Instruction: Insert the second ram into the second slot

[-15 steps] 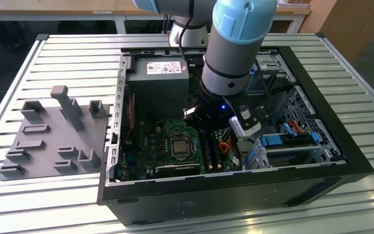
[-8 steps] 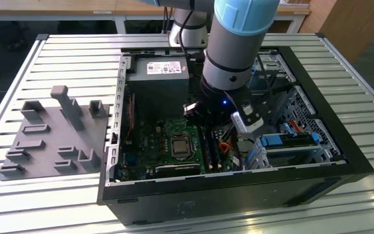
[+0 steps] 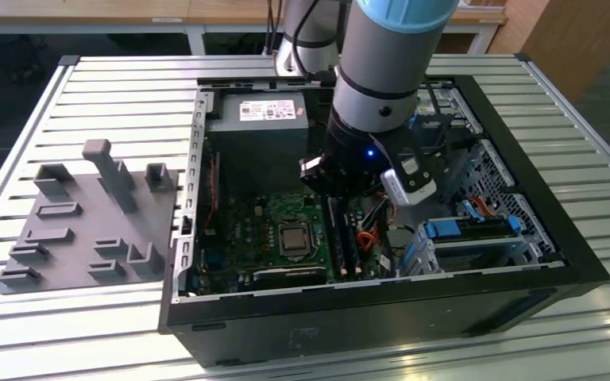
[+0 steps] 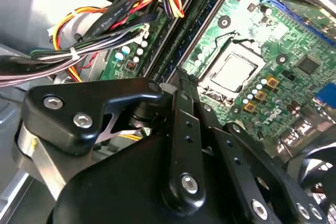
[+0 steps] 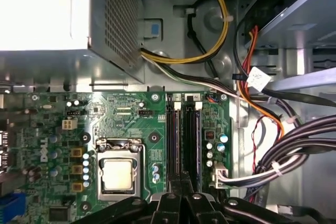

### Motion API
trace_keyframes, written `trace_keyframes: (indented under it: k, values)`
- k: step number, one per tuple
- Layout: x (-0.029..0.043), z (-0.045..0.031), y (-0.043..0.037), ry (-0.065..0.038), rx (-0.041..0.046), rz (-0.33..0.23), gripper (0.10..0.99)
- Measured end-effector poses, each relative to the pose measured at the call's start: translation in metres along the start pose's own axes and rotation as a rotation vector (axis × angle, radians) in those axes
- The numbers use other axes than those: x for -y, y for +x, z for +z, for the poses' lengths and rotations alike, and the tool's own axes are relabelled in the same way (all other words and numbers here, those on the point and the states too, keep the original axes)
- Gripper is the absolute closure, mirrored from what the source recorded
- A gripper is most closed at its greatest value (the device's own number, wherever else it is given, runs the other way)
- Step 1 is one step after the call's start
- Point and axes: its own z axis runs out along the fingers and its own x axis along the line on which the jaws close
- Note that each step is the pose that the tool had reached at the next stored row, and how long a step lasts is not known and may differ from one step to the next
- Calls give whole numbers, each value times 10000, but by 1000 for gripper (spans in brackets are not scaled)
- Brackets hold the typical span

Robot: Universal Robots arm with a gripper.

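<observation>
My gripper (image 3: 335, 206) reaches down into the open computer case (image 3: 559, 238), right above the two long dark memory slots (image 3: 348, 242) on the green motherboard. In both wrist views its black fingers come together at the tips, shut (image 5: 181, 178) (image 4: 177, 80). The tips stand over the pair of slots (image 5: 182, 140) (image 4: 184, 30), between the two strips. The second ram is hidden: I see no separate blue stick, and cannot tell whether one sits in the second slot (image 5: 193, 140).
The CPU socket (image 5: 116, 174) lies beside the slots and the power supply (image 3: 268, 111) behind them. Cable bundles (image 5: 273, 150) hang close on the other side. Light-blue drive brackets (image 3: 469, 230) fill the case's right. A grey fixture plate (image 3: 88, 222) lies outside the case.
</observation>
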Motion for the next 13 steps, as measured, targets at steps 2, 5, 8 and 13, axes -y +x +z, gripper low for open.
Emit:
trace_keyframes:
  k: [2, 5, 8, 13]
  values:
    - [-1, -28, 1, 1, 0, 0, 980]
    - [-2, -62, 2, 0, 0, -1, 980]
    - [-3, -80, 4, -3, 1, 0, 980]
    - [-3, -81, 4, -9, 0, 0, 980]
